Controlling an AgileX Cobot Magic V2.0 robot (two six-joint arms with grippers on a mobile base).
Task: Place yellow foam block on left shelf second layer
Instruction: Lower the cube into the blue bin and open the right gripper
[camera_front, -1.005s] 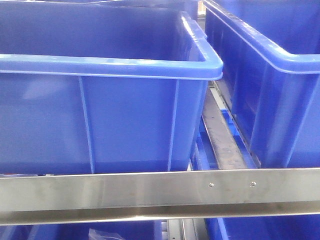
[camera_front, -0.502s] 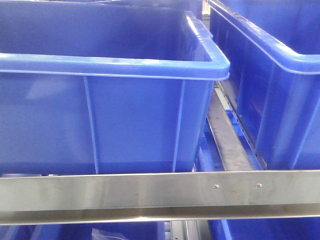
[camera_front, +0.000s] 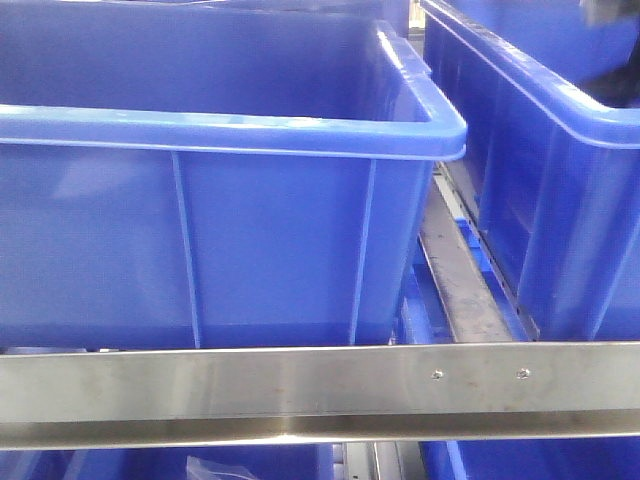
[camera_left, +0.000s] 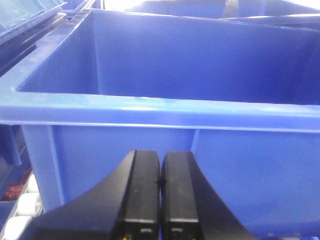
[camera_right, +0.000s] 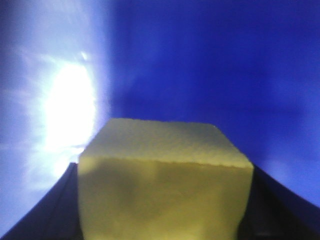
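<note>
The yellow foam block (camera_right: 165, 145) fills the lower half of the right wrist view, clamped between the two black fingers of my right gripper (camera_right: 165, 175), which is shut on it. Behind the block is a blue bin's inner wall (camera_right: 215, 65). A dark shape at the top right of the front view (camera_front: 612, 12), over the right-hand bin, may be the right arm. My left gripper (camera_left: 160, 167) is shut with nothing in it, fingers pressed together, facing the outer wall of a blue bin (camera_left: 150, 107) just below its rim.
Two large blue bins stand side by side on the shelf, one left (camera_front: 230, 130) and one right (camera_front: 540, 100), with a metal rail (camera_front: 455, 285) in the gap between them. A steel shelf bar (camera_front: 300, 390) runs across the front. More blue bins sit below it.
The bins have slid slightly to the right in the front view. A dark shape has come into its top right corner.
</note>
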